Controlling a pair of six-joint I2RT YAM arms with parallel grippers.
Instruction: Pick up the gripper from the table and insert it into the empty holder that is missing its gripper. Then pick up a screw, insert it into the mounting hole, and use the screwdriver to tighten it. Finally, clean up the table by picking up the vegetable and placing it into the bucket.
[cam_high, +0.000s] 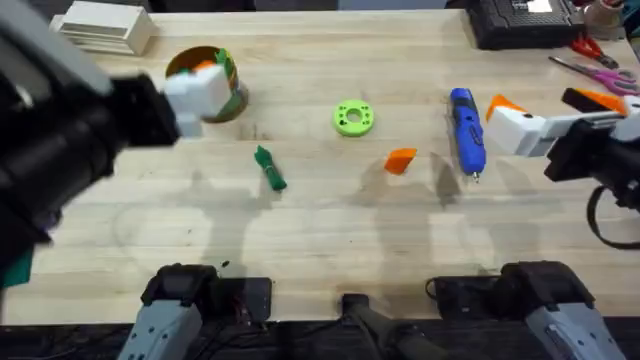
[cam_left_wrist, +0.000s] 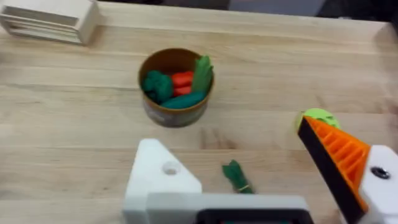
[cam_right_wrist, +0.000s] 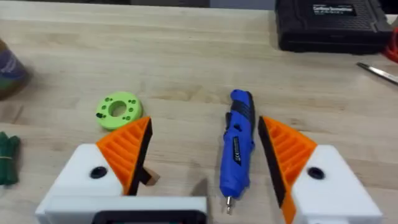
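1. Two hands hover over the wooden bench (cam_high: 330, 225); neither holds anything.
2. The left hand (cam_left_wrist: 255, 171) hangs over the far-left part of the bench, just beside the bucket (cam_high: 212, 85), with its fingers spread wide. One finger is a bare white holder (cam_left_wrist: 158, 177) with no orange wedge; the other finger (cam_left_wrist: 342, 155) carries an orange ribbed pad.
3. The right hand (cam_right_wrist: 205, 149) hangs near the right edge with its fingers wide apart, both tipped with orange ribbed pads (cam_right_wrist: 127, 149).
4. The gripper (cam_high: 400, 160), a small loose orange wedge, lies on the bench near the middle, between the green ring-shaped disc (cam_high: 353, 117) and the screwdriver (cam_high: 466, 130).
5. The screwdriver lies flat, right of the middle, its thin bit pointing toward the near edge; in the right wrist view it sits between that hand's two fingers, below them.
6. The vegetable (cam_high: 269, 168), dark green and slim, lies on the bench left of the middle, nearer than the bucket and well apart from it.
7. The bucket stands upright toward the far-left corner, already holding green and orange toy pieces (cam_left_wrist: 177, 84).
8. A pale slatted box (cam_high: 105, 27) sits at the far-left corner.
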